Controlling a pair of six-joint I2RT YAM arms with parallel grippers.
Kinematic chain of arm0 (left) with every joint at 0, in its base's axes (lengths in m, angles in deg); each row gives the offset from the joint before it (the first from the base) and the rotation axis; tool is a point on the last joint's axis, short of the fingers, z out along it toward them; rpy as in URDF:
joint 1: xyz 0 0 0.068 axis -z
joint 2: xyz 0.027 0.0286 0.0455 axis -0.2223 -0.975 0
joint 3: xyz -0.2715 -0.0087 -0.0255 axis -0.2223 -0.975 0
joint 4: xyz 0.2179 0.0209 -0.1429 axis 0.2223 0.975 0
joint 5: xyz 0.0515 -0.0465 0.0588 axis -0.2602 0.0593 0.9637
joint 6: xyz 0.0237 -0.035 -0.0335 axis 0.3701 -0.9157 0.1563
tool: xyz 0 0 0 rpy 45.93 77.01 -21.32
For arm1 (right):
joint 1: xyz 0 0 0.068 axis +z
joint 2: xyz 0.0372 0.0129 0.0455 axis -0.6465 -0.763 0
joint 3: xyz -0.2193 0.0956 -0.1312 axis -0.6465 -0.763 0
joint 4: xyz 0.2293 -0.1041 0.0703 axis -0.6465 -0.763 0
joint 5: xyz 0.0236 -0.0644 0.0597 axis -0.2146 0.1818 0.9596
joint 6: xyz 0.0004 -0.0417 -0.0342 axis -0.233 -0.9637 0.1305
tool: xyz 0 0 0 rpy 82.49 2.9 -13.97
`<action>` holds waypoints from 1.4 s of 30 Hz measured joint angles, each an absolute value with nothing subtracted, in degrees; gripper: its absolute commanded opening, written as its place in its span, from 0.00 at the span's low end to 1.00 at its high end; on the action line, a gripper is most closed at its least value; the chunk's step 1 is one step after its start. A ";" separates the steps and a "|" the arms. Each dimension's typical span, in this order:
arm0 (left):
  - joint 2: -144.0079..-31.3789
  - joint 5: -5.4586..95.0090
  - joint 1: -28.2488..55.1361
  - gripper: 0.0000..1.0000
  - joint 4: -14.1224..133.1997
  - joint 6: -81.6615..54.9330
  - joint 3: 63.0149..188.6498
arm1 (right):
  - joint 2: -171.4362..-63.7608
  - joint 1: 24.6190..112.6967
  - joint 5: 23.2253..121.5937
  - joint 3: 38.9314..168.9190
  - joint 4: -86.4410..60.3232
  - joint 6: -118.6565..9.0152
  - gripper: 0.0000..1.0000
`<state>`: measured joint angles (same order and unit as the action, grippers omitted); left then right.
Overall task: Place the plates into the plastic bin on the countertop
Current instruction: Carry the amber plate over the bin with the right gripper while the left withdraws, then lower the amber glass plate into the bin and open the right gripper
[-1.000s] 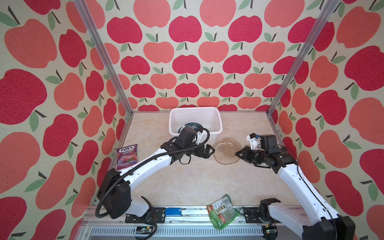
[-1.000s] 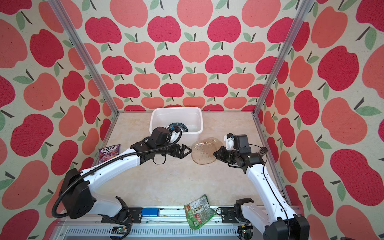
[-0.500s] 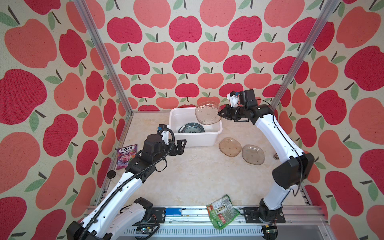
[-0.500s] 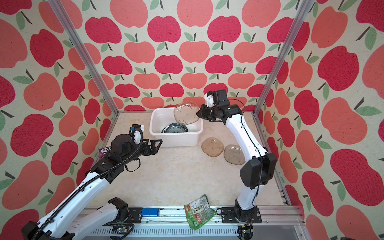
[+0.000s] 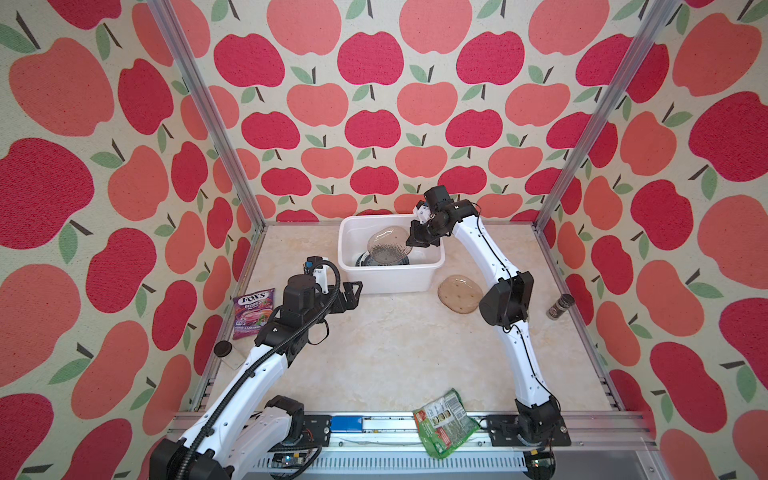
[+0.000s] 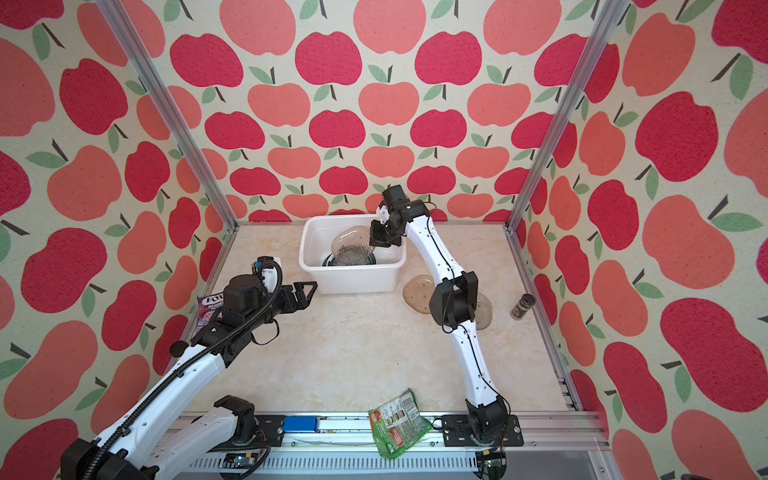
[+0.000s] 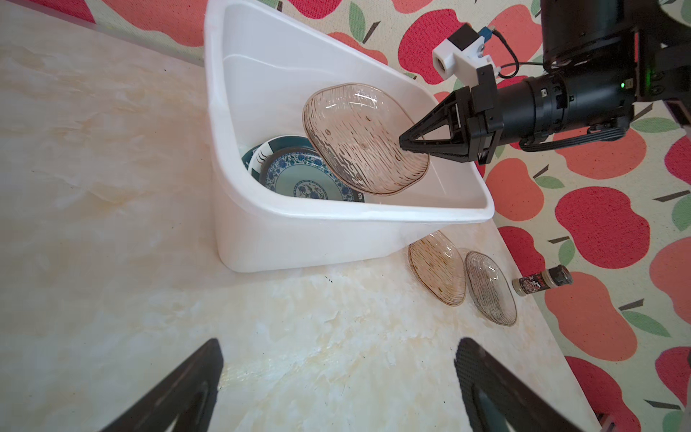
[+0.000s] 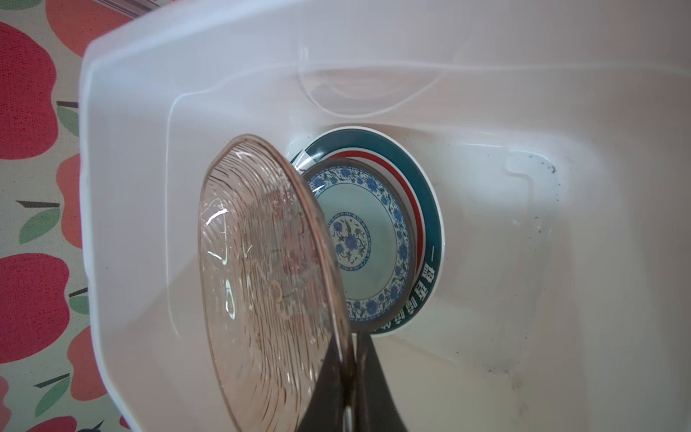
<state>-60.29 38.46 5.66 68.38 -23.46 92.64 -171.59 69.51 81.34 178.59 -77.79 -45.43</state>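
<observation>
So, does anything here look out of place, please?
The crumpled green snack packet lies partly off the beige countertop, across the front aluminium rail. Dark specks dirty the floor of the white plastic bin.

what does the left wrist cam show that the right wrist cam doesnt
Only the left wrist view: two loose glass plates lying on the countertop beside the plastic bin, a spice jar past them, and the left gripper, open and empty.
Only the right wrist view: white lettering on the teal-rimmed plate and dark specks on the bin floor.
Both: the right gripper pinching the rim of a third glass plate, tilted over the blue-patterned plate, which lies on the teal-rimmed one inside the bin.
</observation>
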 measured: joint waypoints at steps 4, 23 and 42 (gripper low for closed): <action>-64.33 37.24 5.50 0.99 66.87 -23.41 92.53 | -173.56 69.36 81.49 180.45 -78.68 -45.45 0.00; -73.60 33.96 4.24 0.99 63.03 -23.04 92.33 | -177.50 69.40 82.87 180.80 -80.45 -45.47 0.32; -82.78 35.25 20.08 0.99 62.59 -19.96 98.96 | -156.78 63.28 85.58 174.33 -77.31 -47.22 0.43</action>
<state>-82.78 35.25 20.08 62.59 -19.96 98.96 -156.78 63.28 85.58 174.33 -77.31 -47.22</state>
